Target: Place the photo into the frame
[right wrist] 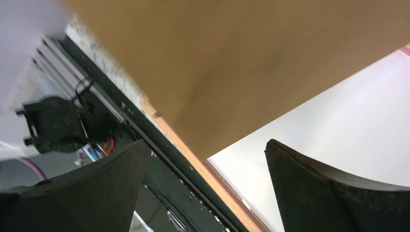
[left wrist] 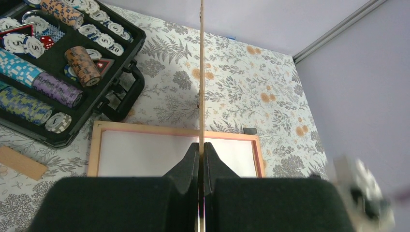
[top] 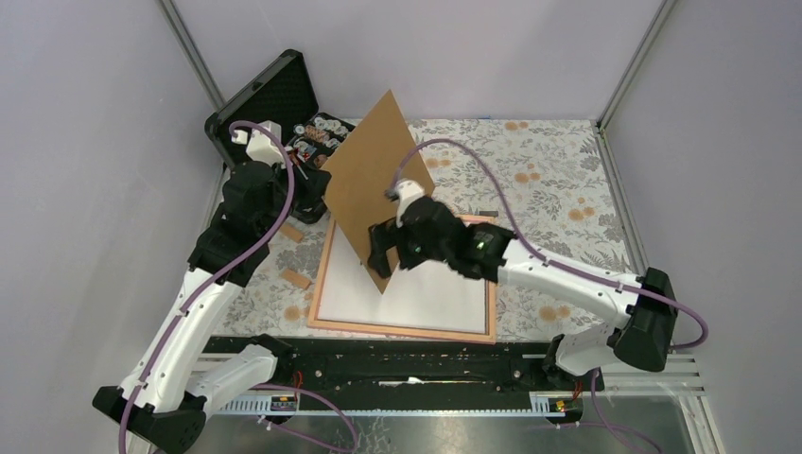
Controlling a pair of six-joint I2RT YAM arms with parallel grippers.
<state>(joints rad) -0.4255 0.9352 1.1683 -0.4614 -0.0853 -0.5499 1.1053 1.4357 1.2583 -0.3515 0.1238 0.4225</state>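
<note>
The frame (top: 397, 331), with its thin pinkish-orange border, lies flat on the flowered tablecloth in front of the arms. A plain white sheet (top: 426, 293) fills it, the photo with its white back up. A brown backing board (top: 374, 180) stands tilted on edge over the frame's left part. My left gripper (left wrist: 203, 145) is shut on the board's edge (left wrist: 201, 72), above the frame (left wrist: 145, 128). My right gripper (top: 383, 251) stands open by the board's lower corner. In the right wrist view its jaws (right wrist: 205, 145) hold nothing, with the board (right wrist: 241, 63) above and the frame border (right wrist: 193, 166) below.
An open black case (top: 274, 99) with poker chips (left wrist: 58, 87) sits at the back left. Two small wooden blocks (top: 295, 277) (top: 290, 232) lie left of the frame. A small black piece (top: 487, 214) lies behind the frame. A black rail (top: 407, 364) runs along the near edge.
</note>
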